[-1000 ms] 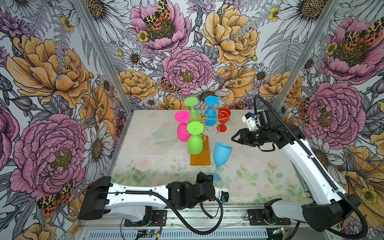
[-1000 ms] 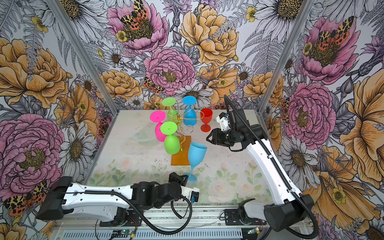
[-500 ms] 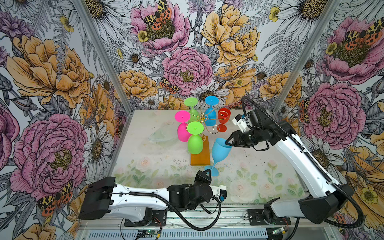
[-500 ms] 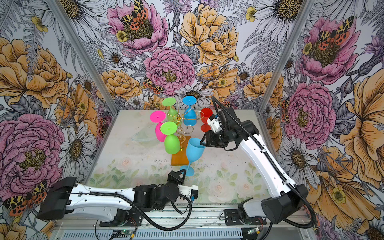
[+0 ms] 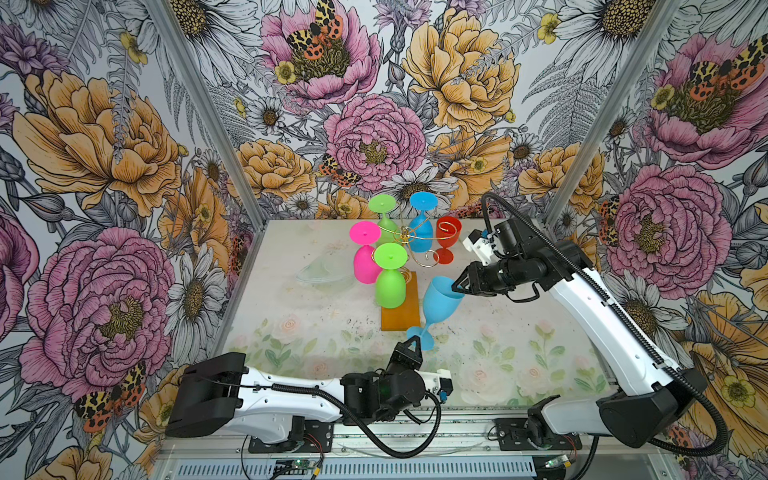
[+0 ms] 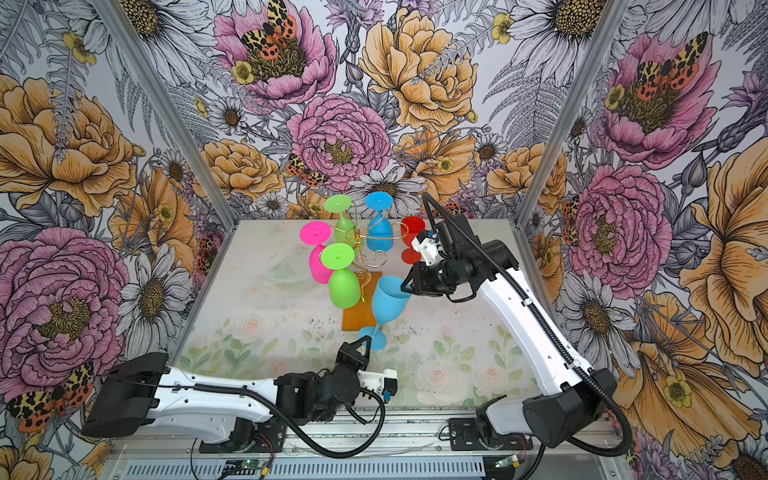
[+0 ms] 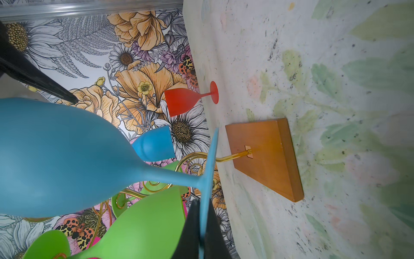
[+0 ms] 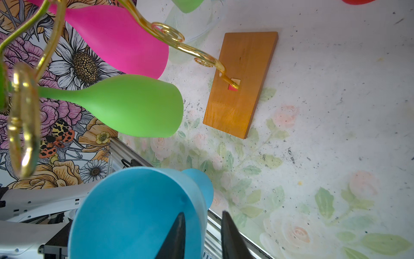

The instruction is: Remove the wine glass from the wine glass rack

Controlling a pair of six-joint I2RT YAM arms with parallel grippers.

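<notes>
— Between the jaws of the left gripper (image 5: 413,343), what is held?
— The foot of the glass (image 5: 440,301) is pinched there. The jaws are pressed onto the disc from both faces.

— How is the glass set from those jaws?
— It is tilted. The stem runs up and away from them, and the bowl's mouth is turned toward the right gripper (image 5: 457,286). It is kept clear of the wire arms of the rack (image 8: 187,50). The foot is held clear of the table (image 5: 519,332).

— And the right jaws?
— They are spread astride the rim. One finger (image 8: 175,235) is placed inside the bowl and one outside, and a gap is seen between the outer finger and the wall.

— What is found beyond the left jaws?
— Just past the pinched foot the amber base (image 5: 399,318) is laid flat on the table, with the gold stem rising from it.

— And farther off?
— Across the bowl from the right jaws a green glass (image 5: 390,286) is hung bowl down, with a pink glass (image 5: 365,266) just behind it. A second green glass (image 5: 384,218) and a blue glass (image 5: 420,232) are hung farther back. Behind the right jaws a red glass (image 5: 448,235) is stood upright on the table. A clear dish (image 5: 320,270) is seen beyond the pink glass, farthest from the right jaws.
</notes>
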